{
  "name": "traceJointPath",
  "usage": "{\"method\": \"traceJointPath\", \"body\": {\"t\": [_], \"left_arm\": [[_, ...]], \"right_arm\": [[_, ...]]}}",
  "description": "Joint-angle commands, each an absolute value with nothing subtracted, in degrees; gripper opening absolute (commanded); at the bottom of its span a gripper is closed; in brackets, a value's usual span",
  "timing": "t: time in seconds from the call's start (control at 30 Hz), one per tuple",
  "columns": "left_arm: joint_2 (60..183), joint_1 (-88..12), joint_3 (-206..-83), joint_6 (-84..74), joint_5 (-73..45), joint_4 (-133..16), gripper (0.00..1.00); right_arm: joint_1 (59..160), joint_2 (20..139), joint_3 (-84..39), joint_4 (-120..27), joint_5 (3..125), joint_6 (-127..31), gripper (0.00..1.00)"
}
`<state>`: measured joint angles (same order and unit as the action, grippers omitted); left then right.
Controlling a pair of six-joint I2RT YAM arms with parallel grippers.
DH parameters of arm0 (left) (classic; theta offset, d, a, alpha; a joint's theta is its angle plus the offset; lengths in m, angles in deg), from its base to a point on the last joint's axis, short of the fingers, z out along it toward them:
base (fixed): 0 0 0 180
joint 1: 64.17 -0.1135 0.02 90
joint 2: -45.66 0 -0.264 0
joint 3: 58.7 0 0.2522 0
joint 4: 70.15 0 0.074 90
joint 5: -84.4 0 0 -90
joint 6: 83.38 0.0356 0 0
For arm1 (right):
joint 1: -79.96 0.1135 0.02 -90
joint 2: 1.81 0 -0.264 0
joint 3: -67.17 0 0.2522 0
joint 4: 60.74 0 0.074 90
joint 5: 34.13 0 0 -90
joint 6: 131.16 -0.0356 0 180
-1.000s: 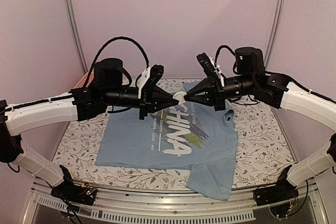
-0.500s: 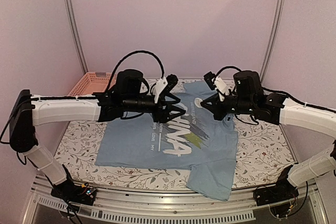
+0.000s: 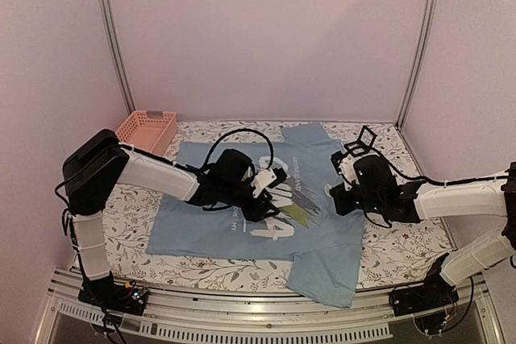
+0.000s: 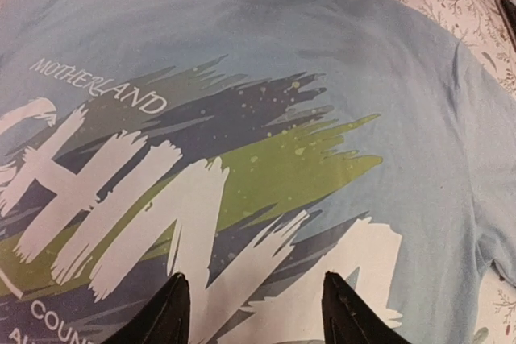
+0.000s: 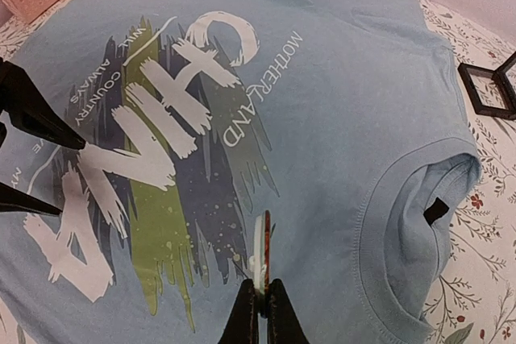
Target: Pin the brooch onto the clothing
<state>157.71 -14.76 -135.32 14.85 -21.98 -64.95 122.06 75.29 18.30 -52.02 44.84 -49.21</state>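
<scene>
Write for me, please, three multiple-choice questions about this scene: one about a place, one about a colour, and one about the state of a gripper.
1. Where does the pink basket stand?
A. at the near edge, between the arm bases
B. at the far left corner of the table
C. at the far right corner

2. What colour are the big letters on the T-shirt?
A. white
B. red
C. black

3. What is the state of the right gripper?
A. open and empty
B. shut on the brooch
C. shut on a pencil

Answers:
1 B: the top view shows it by the far left post, off the cloth.
2 A: both wrist views show white strokes over green and grey paint.
3 B: the right wrist view shows it pinching the thin disc, seen edge-on.
</scene>
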Motion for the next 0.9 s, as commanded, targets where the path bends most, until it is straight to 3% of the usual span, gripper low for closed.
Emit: {"method": "traceJointPath", "body": {"t": [0.0,0.87], "left_arm": [[158.70,-14.51,-134.16,16.80,-18.06,-62.98,0.55],[153.10,-13.96,-123.33,15.85,-17.20,-64.34,0.55]], "right_arm": [[121.15,77.84,19.74,-57.44,43.45,-52.34,0.00],[119.60,78.70,23.58,-59.34,50.84,-52.93,0.00]]}}
